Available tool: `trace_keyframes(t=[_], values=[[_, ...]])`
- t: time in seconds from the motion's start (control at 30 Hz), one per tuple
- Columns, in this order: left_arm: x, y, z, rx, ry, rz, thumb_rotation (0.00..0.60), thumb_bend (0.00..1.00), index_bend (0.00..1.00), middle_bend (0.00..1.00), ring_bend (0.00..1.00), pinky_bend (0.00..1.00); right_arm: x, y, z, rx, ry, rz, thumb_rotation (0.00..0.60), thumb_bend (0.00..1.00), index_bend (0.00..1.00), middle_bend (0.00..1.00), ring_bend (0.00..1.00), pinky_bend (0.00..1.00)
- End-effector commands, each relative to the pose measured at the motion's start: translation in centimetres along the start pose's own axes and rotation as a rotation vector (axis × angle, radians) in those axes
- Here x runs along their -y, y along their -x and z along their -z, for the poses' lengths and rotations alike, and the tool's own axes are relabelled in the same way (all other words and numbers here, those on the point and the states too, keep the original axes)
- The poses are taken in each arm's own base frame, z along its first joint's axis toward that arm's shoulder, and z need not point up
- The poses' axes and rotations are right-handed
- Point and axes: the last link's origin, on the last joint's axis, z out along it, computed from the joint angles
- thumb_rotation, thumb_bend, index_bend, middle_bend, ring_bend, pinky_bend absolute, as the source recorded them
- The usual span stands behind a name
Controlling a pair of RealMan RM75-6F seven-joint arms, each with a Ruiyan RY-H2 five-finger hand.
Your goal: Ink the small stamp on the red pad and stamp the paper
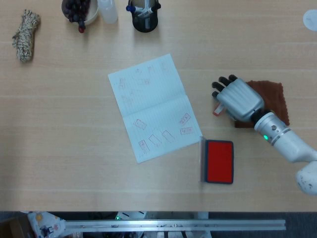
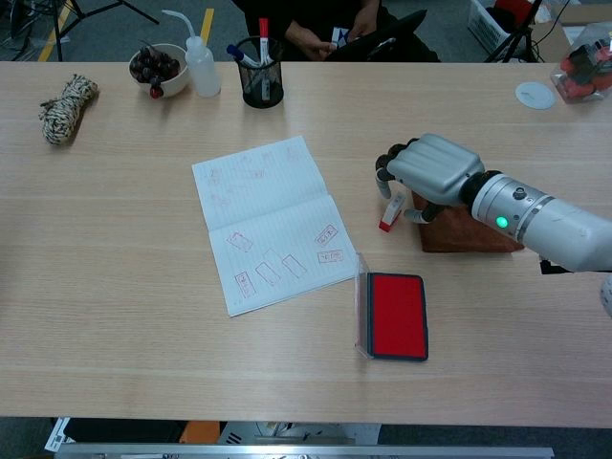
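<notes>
The small stamp (image 1: 217, 109) (image 2: 390, 212), white with a red end, leans on the table by the left edge of a brown cloth (image 1: 273, 93) (image 2: 475, 230). My right hand (image 1: 237, 98) (image 2: 431, 168) hovers low over it, fingers curved down on the stamp's left and thumb on its right; no firm grip shows. The red ink pad (image 1: 219, 161) (image 2: 397, 315) lies in front of it with its lid standing open on the left. The lined paper (image 1: 151, 106) (image 2: 268, 222), bearing several red stamp marks, lies left of the hand. My left hand is out of sight.
Along the far edge stand a rope bundle (image 1: 25, 29), a bowl of dark fruit (image 1: 78, 10), a squeeze bottle (image 1: 108, 10) and a black pen cup (image 1: 145, 15). A white disc (image 1: 310, 19) lies at the far right corner.
</notes>
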Motion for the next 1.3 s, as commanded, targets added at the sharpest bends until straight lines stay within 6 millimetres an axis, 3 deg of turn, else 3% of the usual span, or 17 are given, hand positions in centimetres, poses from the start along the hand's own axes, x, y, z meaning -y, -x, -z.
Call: trace_keyframes(t=[0.03, 1.0, 1.17, 1.3], values=[[0.0, 0.0, 0.0, 0.0, 0.0, 0.0, 0.6, 0.26, 0.07, 0.04, 0.12, 0.18, 0.2, 0.0, -0.1, -0.001, -0.003, -0.003, 0.6, 0.26, 0.46, 0.29, 0.21, 0.29], [0.7, -0.4, 0.3, -0.008, -0.025, 0.006, 0.6, 0.26, 0.07, 0.04, 0.12, 0.18, 0.4, 0.4, -1.0, -0.001, 0.006, -0.013, 0.6, 0.33, 0.58, 0.35, 0.21, 0.29], [0.8, -0.4, 0.3, -0.008, -0.03, 0.007, 0.6, 0.26, 0.07, 0.04, 0.12, 0.18, 0.1, -0.5, 0.3, -0.021, -0.003, -0.03, 0.6, 0.34, 0.6, 0.36, 0.21, 0.29], [0.6, -0.4, 0.3, -0.006, -0.028, 0.007, 0.6, 0.26, 0.07, 0.04, 0.12, 0.18, -0.2, -1.7, 2.4, -0.035, -0.03, -0.047, 0.6, 0.34, 0.6, 0.36, 0.21, 0.29]])
